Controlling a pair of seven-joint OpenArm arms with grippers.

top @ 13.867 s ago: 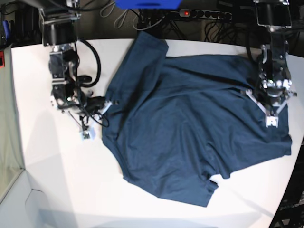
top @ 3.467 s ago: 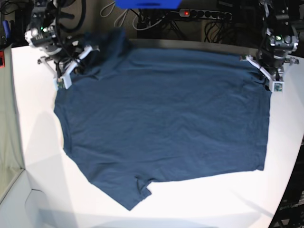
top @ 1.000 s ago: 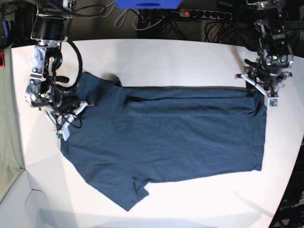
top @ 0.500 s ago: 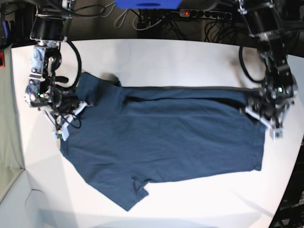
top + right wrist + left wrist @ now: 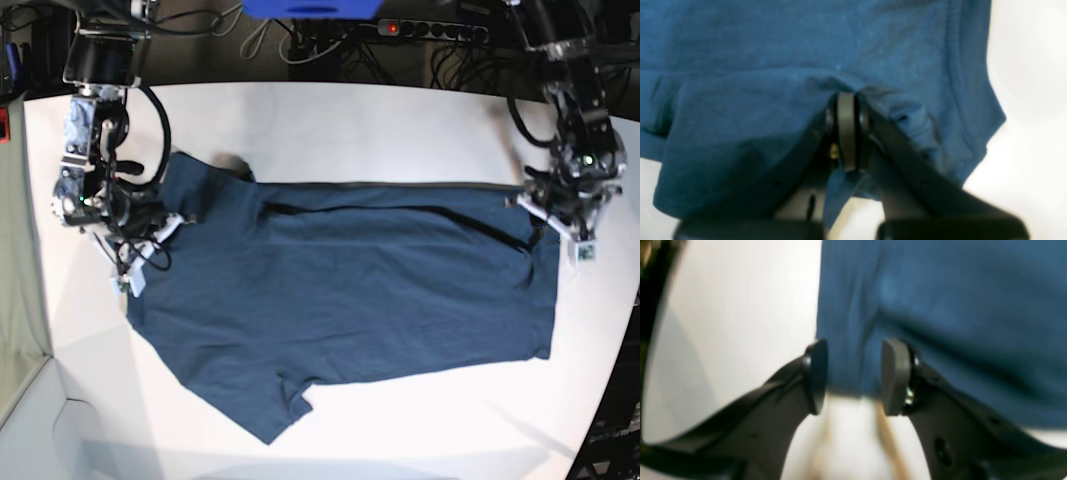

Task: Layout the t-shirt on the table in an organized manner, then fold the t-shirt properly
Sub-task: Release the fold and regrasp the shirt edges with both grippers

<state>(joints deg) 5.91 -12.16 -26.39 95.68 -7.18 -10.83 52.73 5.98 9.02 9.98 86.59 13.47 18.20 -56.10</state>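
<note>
On the base view's left, the right gripper (image 5: pixel 846 133) is clamped on a bunched fold of the navy t-shirt (image 5: pixel 350 290); the shirt lies spread across the white table (image 5: pixel 330 130); the left gripper (image 5: pixel 853 376) gapes over its hem.

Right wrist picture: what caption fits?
The right claw pinches a bunched fold of the blue shirt over the white table.
</note>
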